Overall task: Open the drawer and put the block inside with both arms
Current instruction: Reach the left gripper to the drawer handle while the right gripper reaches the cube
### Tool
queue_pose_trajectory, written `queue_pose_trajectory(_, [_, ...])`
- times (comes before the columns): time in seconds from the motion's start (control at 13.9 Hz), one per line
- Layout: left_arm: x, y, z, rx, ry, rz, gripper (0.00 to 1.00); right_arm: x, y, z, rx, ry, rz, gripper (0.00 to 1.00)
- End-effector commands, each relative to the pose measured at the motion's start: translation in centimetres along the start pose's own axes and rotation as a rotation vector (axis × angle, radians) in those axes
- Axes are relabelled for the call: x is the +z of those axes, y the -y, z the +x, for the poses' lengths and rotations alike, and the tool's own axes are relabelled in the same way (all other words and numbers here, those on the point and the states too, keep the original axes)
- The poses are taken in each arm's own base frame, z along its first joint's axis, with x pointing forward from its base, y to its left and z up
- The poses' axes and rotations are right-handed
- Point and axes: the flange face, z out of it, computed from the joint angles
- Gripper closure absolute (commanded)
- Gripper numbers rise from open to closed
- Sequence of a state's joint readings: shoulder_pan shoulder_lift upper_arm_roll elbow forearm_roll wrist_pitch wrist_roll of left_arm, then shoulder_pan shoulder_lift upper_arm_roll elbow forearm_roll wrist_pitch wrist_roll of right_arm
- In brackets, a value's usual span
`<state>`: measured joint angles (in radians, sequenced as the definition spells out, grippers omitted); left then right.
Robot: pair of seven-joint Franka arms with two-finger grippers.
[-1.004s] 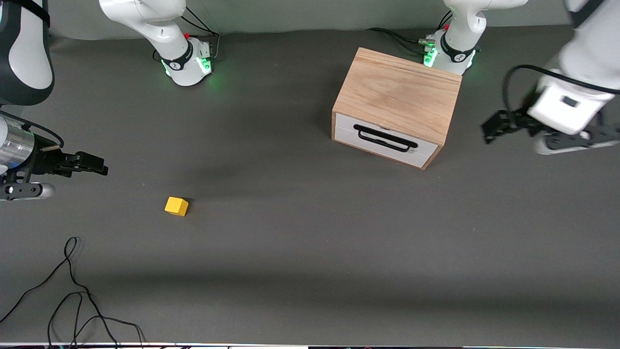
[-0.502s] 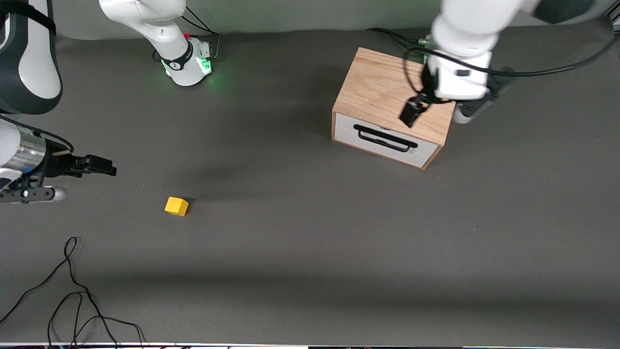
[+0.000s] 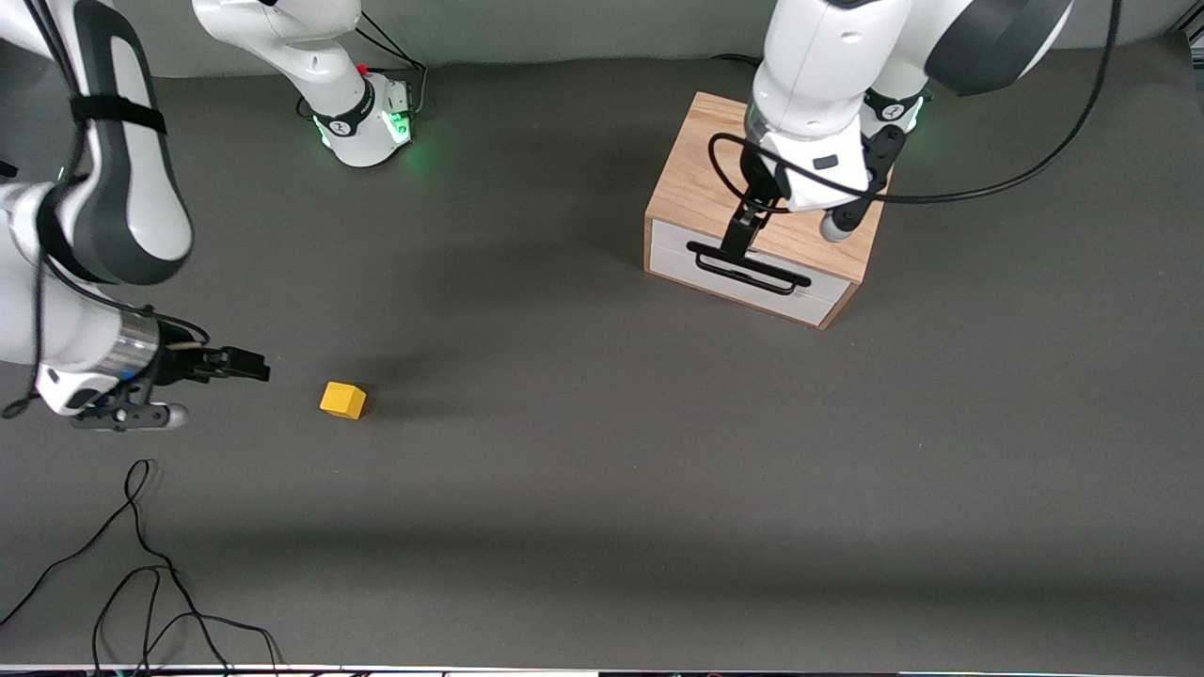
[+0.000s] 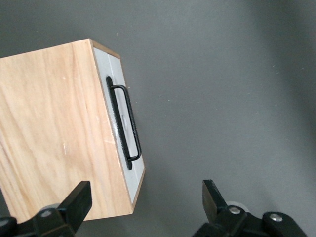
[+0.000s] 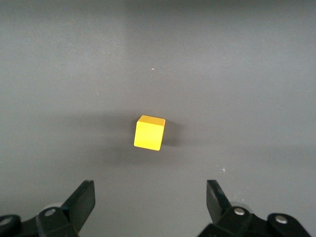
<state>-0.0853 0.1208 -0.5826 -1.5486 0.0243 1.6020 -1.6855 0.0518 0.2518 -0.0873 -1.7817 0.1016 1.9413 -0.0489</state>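
Observation:
The light oak box [image 3: 752,179] stands near the left arm's base; its drawer [image 3: 743,277] is shut, white front with a black wire handle [image 3: 748,266]. In the left wrist view the box [image 4: 54,133] and handle [image 4: 127,123] show. My left gripper [image 3: 738,235] hangs open over the box's front edge, high above the handle, touching nothing. The small yellow block [image 3: 342,400] lies on the table toward the right arm's end; it also shows in the right wrist view [image 5: 149,132]. My right gripper [image 3: 246,365] is open and empty, high above the table, off to the side of the block.
The dark grey table top [image 3: 602,489] carries only the box and block. A loose black cable [image 3: 141,564] lies at the corner nearest the camera at the right arm's end. Both green-lit arm bases [image 3: 367,122] stand at the table's back edge.
My left arm swung in from the table's end to over the box, its gripper now above the handle. My right gripper moved closer to the block. Box and block have not moved.

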Motion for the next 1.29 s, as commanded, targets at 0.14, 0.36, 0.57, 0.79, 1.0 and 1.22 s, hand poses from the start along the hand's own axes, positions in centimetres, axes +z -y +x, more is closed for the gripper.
queue_pose_trajectory(0.14, [4.2,-1.4,1.7,-0.026,0.007,0.105,0.0,3.0,0.2,0.9,0.008,0.024,0.001,0.0])
queue_pose_trajectory(0.36, [8.9,-3.6,3.4,-0.025,0.01,0.157,0.0,4.6,0.0,1.2,0.005,0.028,-0.005,0.0])
queue_pose_trajectory(0.57, [12.9,-5.0,4.2,-0.017,0.005,0.186,0.0,5.9,-0.1,1.5,0.007,0.033,-0.008,0.0])
queue_pose_trajectory(0.79, [15.9,-4.5,3.9,-0.011,0.006,0.214,0.0,9.0,0.7,1.0,-0.002,0.008,-0.016,0.0])
queue_pose_trajectory(1.0, [18.6,-3.9,3.4,-0.01,0.004,0.231,0.0,13.0,3.6,-0.3,-0.033,-0.05,-0.031,0.0])
queue_pose_trajectory(1.22, [21.0,-3.5,3.0,-0.007,0.007,0.225,0.0,16.7,3.1,-0.8,-0.017,-0.089,-0.041,0.0])
